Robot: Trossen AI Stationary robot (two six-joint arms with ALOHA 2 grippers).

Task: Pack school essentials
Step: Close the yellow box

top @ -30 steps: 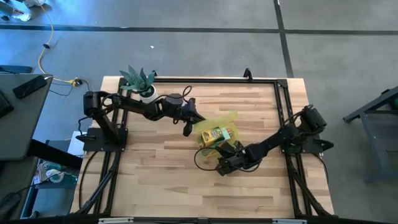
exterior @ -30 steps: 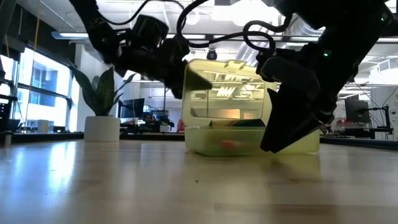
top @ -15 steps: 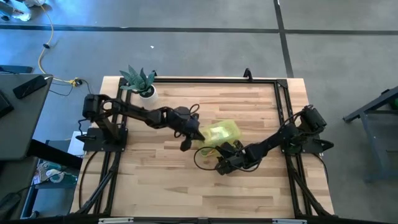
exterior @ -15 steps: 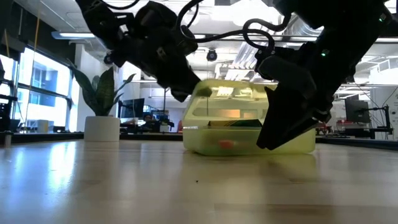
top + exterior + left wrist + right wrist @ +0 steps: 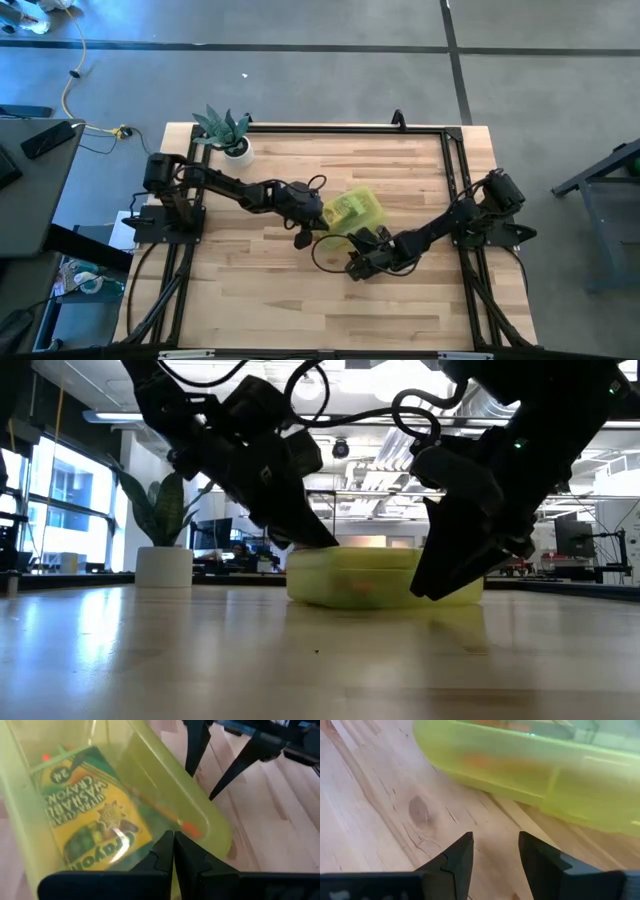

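Observation:
The translucent yellow-green case (image 5: 355,208) (image 5: 380,575) lies on the table's middle with its lid down. Through the lid, the left wrist view shows the yellow-green crayon box (image 5: 90,805), a thin orange pen (image 5: 186,827) and a tiny red eraser (image 5: 46,756). My left gripper (image 5: 174,845) (image 5: 305,535) is shut, on top of the case at its left end. My right gripper (image 5: 495,851) (image 5: 360,262) is open, low over the table just near of the case, apart from it. Scissors and the teal notepad do not show. My left gripper presses its shut fingertips (image 5: 165,851) down on the case's lid (image 5: 150,832), near the case's left end. It comes from above, slanting in from the table's left. The case lies flat on the table under it.
A small green plant in a white pot (image 5: 228,130) (image 5: 165,555) stands at the far left corner. Bare wooden table (image 5: 260,290) stretches along the near side and on the far right. A black frame (image 5: 345,128) runs along the table's edges.
My left gripper has moved down and toward the near side over the case, pushing the lid with it. The lid stood upright a second ago, tilted halfway, and now lies flat on the case. The case's base has slid a little toward the far side.

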